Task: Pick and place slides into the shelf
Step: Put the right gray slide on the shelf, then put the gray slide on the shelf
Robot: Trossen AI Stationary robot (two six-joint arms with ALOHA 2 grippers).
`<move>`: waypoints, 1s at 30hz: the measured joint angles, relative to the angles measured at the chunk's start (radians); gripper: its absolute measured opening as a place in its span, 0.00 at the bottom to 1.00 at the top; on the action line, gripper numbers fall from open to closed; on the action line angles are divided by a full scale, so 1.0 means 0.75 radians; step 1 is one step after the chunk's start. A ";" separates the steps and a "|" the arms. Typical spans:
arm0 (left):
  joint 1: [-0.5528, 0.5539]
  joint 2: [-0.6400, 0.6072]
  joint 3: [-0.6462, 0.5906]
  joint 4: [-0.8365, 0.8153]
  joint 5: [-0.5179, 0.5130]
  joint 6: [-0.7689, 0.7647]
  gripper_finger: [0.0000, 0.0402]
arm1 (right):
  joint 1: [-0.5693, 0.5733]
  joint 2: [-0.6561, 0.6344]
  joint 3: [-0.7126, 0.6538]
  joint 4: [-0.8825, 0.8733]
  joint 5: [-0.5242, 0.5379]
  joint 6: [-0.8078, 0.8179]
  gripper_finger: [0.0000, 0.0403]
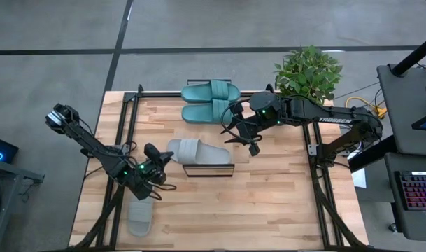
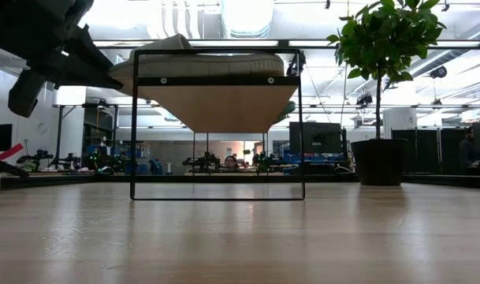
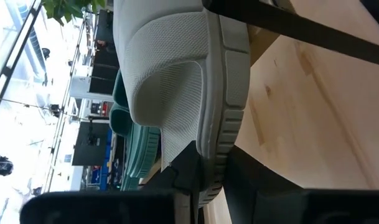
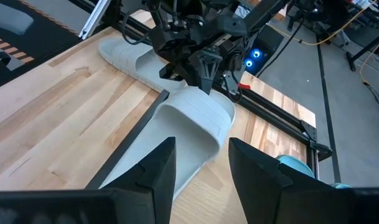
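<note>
A light grey slide [image 1: 196,150] lies along the shelf's wood top [image 2: 216,106]; the shelf's thin black frame [image 1: 209,173] stands mid-table. My left gripper [image 1: 161,158] is shut on the slide's left end and also shows in the low view [image 2: 62,59]. My right gripper [image 1: 252,138] hovers open just off the slide's right end, its fingers [image 4: 155,171] apart and touching nothing. The second grey slide [image 1: 139,217] lies sole-down on the table near the left front. The teal pair [image 1: 210,101] lies side by side at the far edge. My left gripper pinches the ribbed sole rim [image 3: 215,168] at the grey slide's left end between its two fingers [image 3: 184,169]. It comes in about level from the table's left. The slide [image 2: 200,65] lies flat on the shelf top.
A potted plant [image 1: 308,70] stands at the table's far right corner, close behind my right arm. Black table frame rails run along the left [image 1: 122,119] and right [image 1: 314,150] sides. Bare wood lies toward the near edge [image 1: 254,217].
</note>
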 joint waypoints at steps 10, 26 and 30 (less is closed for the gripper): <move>-0.014 0.000 -0.002 0.001 0.025 -0.080 0.08 | 0.000 0.000 0.000 0.000 0.000 -0.001 0.34; -0.027 -0.053 0.001 -0.065 0.113 -0.155 0.35 | 0.000 0.000 0.000 -0.001 0.000 -0.001 0.35; -0.028 -0.089 0.016 -0.070 0.188 -0.156 0.46 | 0.000 0.000 0.000 -0.004 0.001 -0.001 0.35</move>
